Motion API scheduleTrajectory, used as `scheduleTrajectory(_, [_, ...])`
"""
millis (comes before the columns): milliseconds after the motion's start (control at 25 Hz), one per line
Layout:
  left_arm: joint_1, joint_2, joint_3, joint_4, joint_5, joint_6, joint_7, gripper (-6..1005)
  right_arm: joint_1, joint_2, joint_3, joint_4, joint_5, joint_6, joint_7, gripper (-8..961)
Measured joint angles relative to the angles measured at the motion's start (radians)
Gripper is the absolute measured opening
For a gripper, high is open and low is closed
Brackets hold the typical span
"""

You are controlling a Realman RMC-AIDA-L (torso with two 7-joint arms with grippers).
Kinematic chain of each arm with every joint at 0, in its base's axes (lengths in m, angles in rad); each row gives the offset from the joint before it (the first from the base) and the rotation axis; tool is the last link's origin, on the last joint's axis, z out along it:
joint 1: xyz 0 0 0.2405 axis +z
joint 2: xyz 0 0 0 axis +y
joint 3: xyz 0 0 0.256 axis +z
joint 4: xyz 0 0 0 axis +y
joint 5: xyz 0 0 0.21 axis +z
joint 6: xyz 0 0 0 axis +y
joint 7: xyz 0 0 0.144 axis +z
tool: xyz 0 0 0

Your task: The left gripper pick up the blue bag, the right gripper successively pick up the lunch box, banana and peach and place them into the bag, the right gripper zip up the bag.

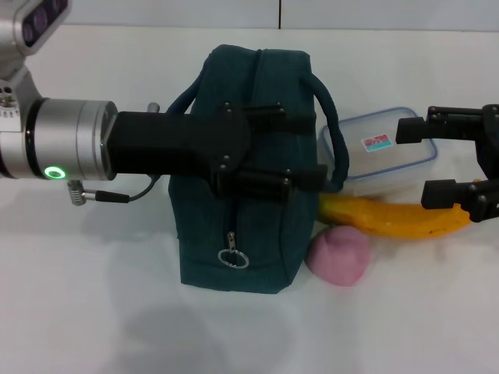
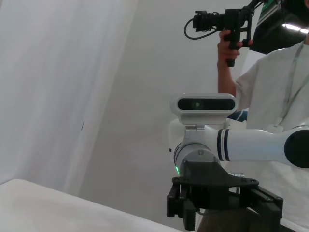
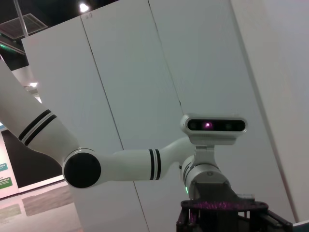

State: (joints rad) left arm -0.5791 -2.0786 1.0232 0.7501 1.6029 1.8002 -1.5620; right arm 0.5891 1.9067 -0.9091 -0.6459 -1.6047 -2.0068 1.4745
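Observation:
The blue bag [image 1: 234, 226] stands upright on the white table [image 1: 93, 312], its ring zipper pull [image 1: 232, 258] hanging on the near end. My left gripper [image 1: 321, 148] reaches across the bag's top from the left. It is open, both fingers across the top seam, tips by the right handle [image 1: 334, 125]. The lunch box [image 1: 378, 148] lies right of the bag. In front of it are the banana [image 1: 390, 218] and then the peach [image 1: 337, 255]. My right gripper [image 1: 425, 160] hovers open over the lunch box's right end and the banana.
The peach touches the bag's lower right corner and the banana's left end. The left wrist view shows the right arm's gripper body [image 2: 217, 198] and a person [image 2: 275, 87] holding a camera behind it.

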Motion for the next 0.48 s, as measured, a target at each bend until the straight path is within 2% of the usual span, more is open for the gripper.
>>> scheduleTrajectory(480, [0.009,0.0,0.0,0.0,0.0,0.001,-0.001,858,0.0,0.0,-0.002,0.008,0.0,0.002,-0.002,872])
